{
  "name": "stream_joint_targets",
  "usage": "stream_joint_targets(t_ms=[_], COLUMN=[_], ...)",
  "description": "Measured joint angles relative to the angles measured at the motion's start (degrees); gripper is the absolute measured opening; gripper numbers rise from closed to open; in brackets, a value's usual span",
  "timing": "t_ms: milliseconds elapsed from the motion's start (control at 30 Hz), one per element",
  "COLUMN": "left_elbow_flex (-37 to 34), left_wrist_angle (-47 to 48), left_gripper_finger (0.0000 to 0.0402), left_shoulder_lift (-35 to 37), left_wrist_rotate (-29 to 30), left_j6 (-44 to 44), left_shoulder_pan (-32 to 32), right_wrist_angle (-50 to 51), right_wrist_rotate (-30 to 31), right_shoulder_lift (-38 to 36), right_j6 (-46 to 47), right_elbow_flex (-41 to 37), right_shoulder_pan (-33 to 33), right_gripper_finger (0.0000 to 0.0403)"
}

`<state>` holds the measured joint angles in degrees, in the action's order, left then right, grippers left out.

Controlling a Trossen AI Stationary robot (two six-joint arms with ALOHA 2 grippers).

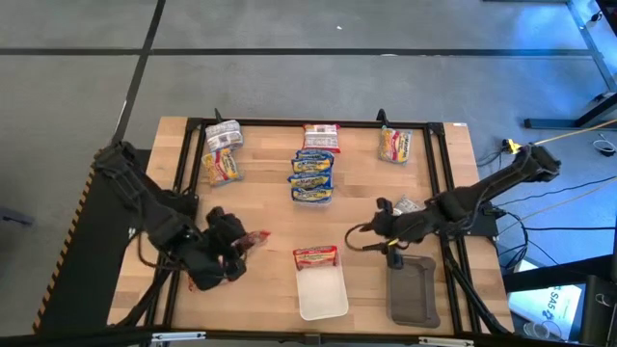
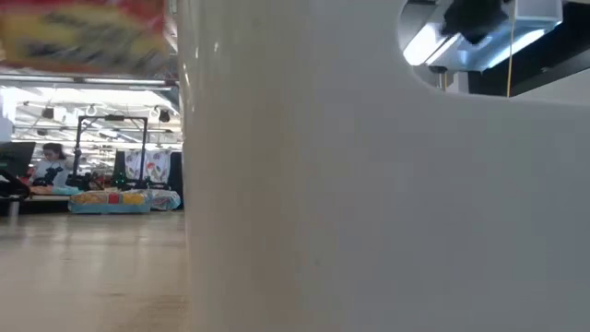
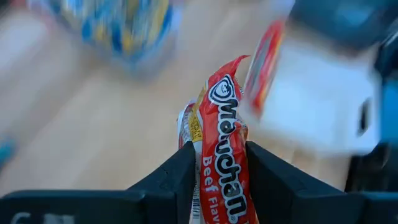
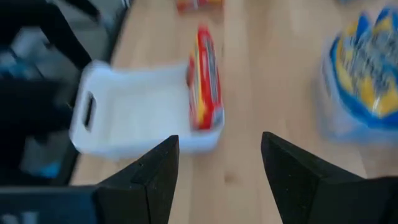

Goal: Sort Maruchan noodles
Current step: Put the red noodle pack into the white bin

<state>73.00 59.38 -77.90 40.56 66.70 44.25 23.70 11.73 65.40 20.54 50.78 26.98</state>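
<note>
Gripping a red Maruchan packet (image 3: 222,155) on edge, the left gripper (image 1: 241,246) hangs over the table's (image 1: 265,207) left front.
Ahead of it another red packet (image 1: 315,256) lies across the far rim of the white tray (image 1: 322,294). The right gripper (image 1: 383,234) waits with fingers spread and empty, beside the dark grey tray (image 1: 415,289), the tray and red packet before it. Blue-yellow packets (image 1: 312,174) are stacked farther back.

A white tray wall (image 2: 369,203) blocks most; a red packet (image 2: 83,32) above.
</note>
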Motion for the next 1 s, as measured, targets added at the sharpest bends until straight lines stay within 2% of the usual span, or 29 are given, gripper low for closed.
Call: stream_joint_targets(t_ms=[167, 267, 400, 500, 733, 833, 1000], left_elbow_flex=[-1.73, -3.62, -7.67, -10.89, -18.32, -19.95, -20.23], left_wrist_angle=[-12.75, -23.4, -41.86, -55.71, -81.53, -86.19, -86.65], left_gripper_finger=[0.0122, 0.0122, 0.0122, 0.0122, 0.0121, 0.0121, 0.0121], left_shoulder_lift=[0.93, 0.93, 0.93, 0.89, 0.89, 0.89, 0.87], left_wrist_rotate=[11.72, 13.46, 13.02, 11.18, 6.01, 3.97, 3.19], left_j6=[-12.21, -21.51, -34.42, -44.11, -58.8, -60.93, -61.14], left_shoulder_pan=[1.79, 1.47, -0.09, -1.51, -6.31, -7.94, -9.16], right_wrist_angle=[-9.32, -21.61, -39.3, -50.58, -65.24, -71.16, -78.85], right_wrist_rotate=[-0.7, -4.68, -7.44, -6.63, -7.11, -8.35, -7.61], right_shoulder_lift=[-0.57, 0.78, 4.08, 7.69, 16.11, 18.63, 19.86], right_j6=[-3.23, -5.67, -6.45, -5.72, -7.2, -8.83, -11.89], right_elbow_flex=[-0.22, -3.13, -9.39, -12.96, -14.23, -14.19, -13.97], right_shoulder_pan=[-1.95, -4.78, -7.64, -7.96, -7.91, -7.91, -7.91], right_gripper_finger=[0.0205, 0.0205, 0.0205, 0.0205, 0.021, 0.0235, 0.029])
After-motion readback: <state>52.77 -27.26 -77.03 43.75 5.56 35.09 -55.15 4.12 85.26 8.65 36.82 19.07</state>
